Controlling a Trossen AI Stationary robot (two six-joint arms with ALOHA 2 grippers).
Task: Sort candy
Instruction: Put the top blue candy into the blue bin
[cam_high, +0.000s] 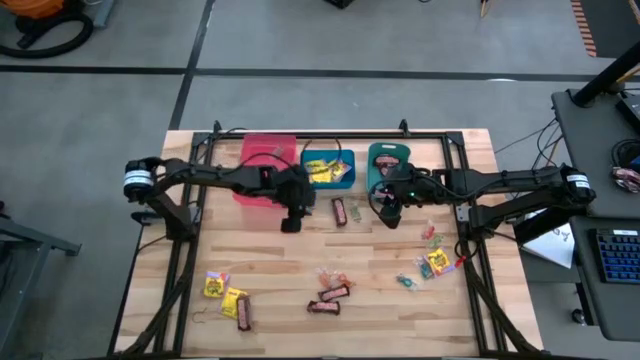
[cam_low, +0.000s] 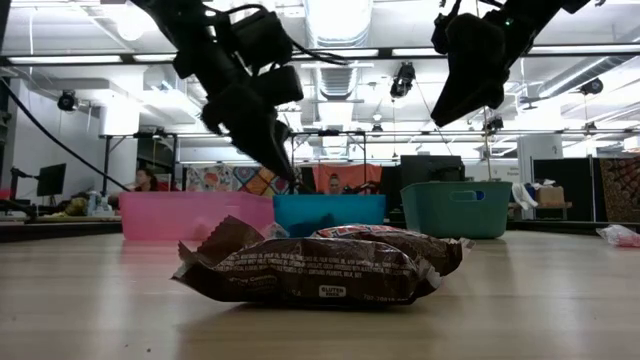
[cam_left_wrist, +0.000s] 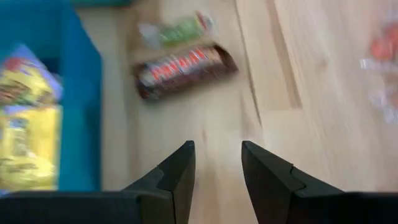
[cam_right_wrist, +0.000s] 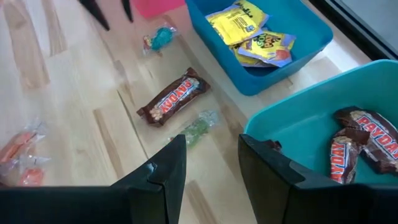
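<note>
Seen from above, a wooden table (cam_high: 300, 260) holds three bins in a row along its far edge: a pink bin (cam_high: 262, 152) on the left, a blue bin (cam_high: 328, 170) in the middle and a teal bin (cam_high: 385, 158) on the right. The left gripper (cam_high: 291, 222) hangs just in front of the gap between the pink and blue bins, its two dark fingers (cam_left_wrist: 177, 171) apart with nothing between them and bare wood below. The right gripper (cam_high: 390, 216) hovers by the near edge of the teal bin, its fingers (cam_right_wrist: 165, 168) also apart and empty. Yellow packets (cam_right_wrist: 249, 28) lie inside the blue bin, and brown-red bars (cam_right_wrist: 357, 146) lie inside the teal bin. One brown-red bar on the table (cam_high: 340, 211) lies between the two grippers, with a small green clear-wrapped piece (cam_right_wrist: 198, 129) just beside it. More loose candy is scattered over the near half of the table: a yellow and brown cluster (cam_high: 228, 298) at near left, brown bars (cam_high: 330, 297) near the centre, and small mixed pieces (cam_high: 432, 260) at near right
</note>
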